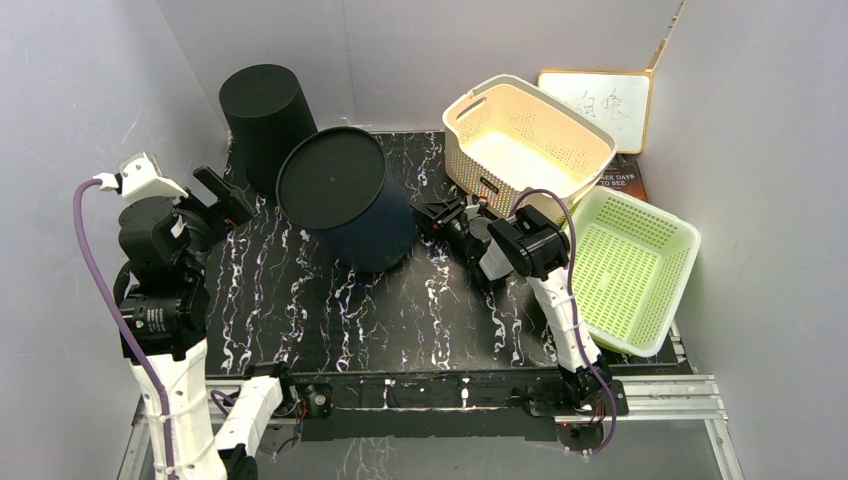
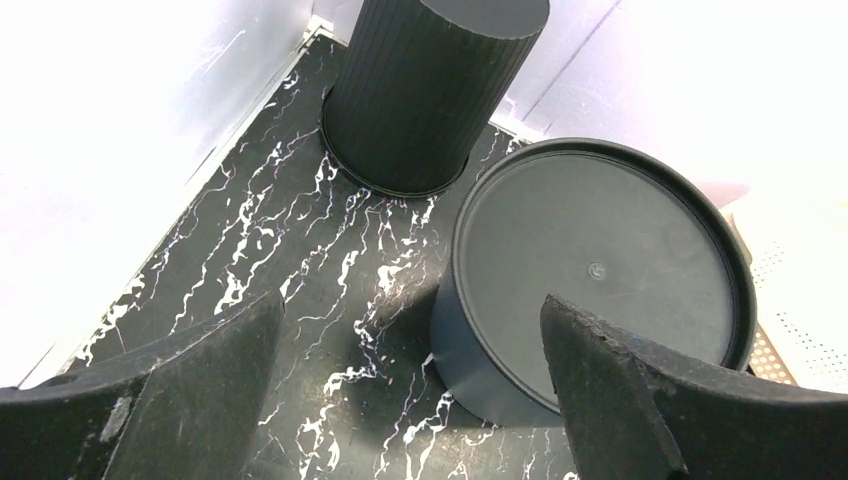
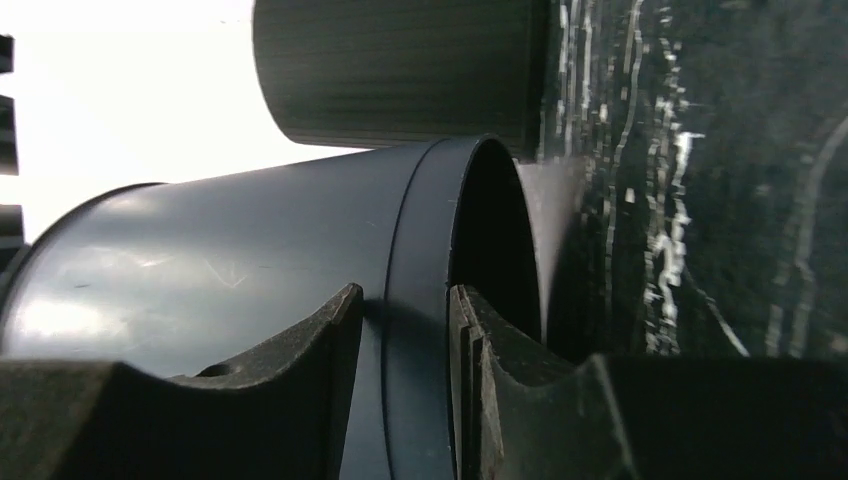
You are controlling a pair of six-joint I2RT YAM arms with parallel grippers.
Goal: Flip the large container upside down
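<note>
My right hand (image 3: 405, 310) straddles the rim of the tilted large container (image 3: 200, 270), 1 finger inside and 1 outside, so I should lower its mouth flat onto the table (image 3: 700, 200), its base facing my spread left hand (image 2: 410, 305).

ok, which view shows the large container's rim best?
Right wrist: the right gripper straddles the rim, one finger inside. Top external and left wrist show only base and wall of the large container.
</note>
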